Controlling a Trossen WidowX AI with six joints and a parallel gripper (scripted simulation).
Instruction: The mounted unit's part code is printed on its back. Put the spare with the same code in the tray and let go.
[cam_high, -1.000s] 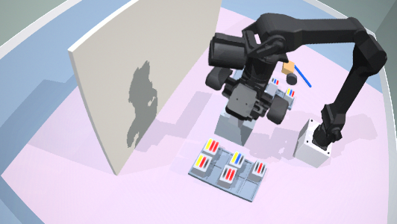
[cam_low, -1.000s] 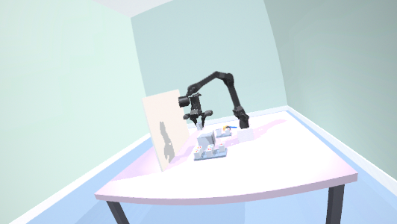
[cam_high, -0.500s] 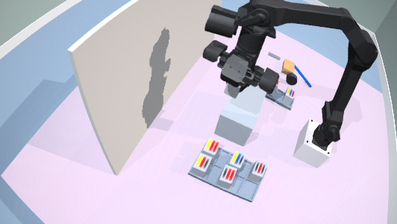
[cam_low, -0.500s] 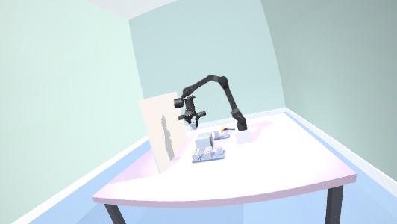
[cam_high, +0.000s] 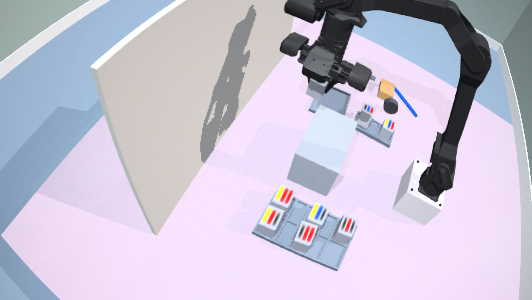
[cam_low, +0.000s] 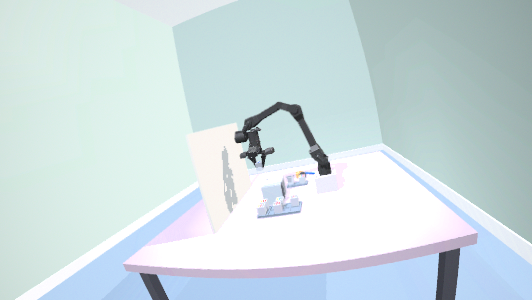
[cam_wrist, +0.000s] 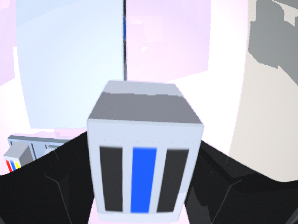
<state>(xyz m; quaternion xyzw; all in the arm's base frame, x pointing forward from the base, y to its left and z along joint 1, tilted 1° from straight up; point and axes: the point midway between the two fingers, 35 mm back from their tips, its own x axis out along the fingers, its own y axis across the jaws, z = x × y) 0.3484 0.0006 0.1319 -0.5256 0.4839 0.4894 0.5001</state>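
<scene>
My gripper (cam_high: 317, 89) (cam_low: 259, 164) (cam_wrist: 139, 135) is shut on a grey spare with black, blue and black stripes, held above the table behind the large grey block. The spare (cam_high: 315, 89) (cam_wrist: 145, 132) shows its stripes to the wrist view. The flat grey-blue tray (cam_high: 341, 103) lies behind the block, partly hidden by the gripper in the top view; whether the spare is directly over it I cannot tell. The large block (cam_high: 327, 135) (cam_low: 271, 189) (cam_wrist: 70, 65) seems to be the mounted unit. A thin dark strip with blue (cam_wrist: 125, 30) shows edge-on at its side; its full code is not readable.
A tall beige panel (cam_high: 185, 95) (cam_low: 212, 175) stands beside the block. A front rack (cam_high: 327, 256) (cam_low: 280, 213) holds several striped spares. A small rack (cam_high: 373, 134) holds two spares. An orange block (cam_high: 386, 89), a dark disc (cam_high: 390, 106) and a blue rod (cam_high: 405, 102) lie near it.
</scene>
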